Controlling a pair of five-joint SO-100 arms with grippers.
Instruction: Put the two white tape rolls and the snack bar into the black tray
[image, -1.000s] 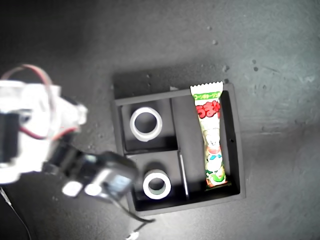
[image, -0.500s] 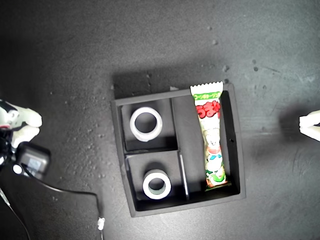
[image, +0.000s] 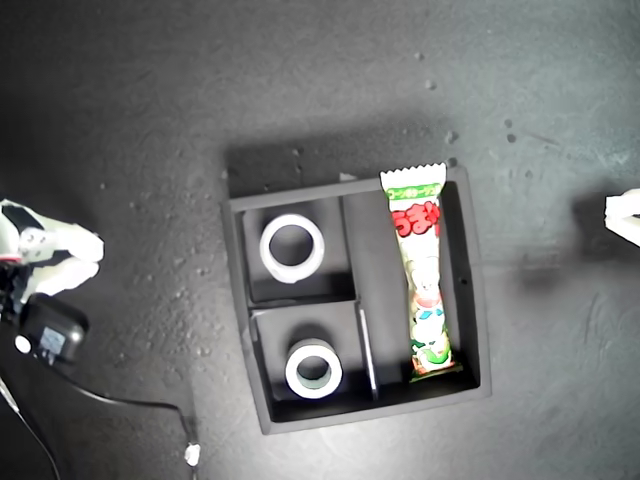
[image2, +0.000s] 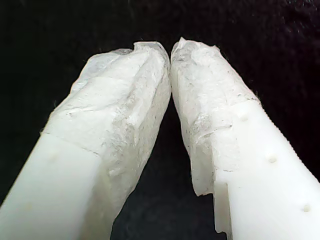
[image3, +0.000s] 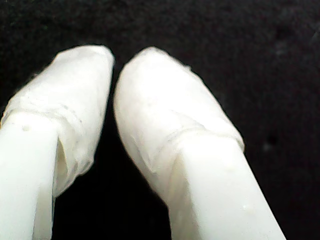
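Dark grey desk (image: 150, 120). Black tray (image: 475, 300), centre: one white tape roll (image: 292, 248) and another (image: 314, 369) in separate small sections; snack bar (image: 424, 280) in long section. First end effector (image2: 170, 52) and second end effector (image3: 114, 62): tips together, empty.

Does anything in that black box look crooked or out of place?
Only a small thing: the snack bar is a little too long for its section of the black tray, so its white zigzag end pokes over the wall. Each white tape roll lies flat in its own square section.
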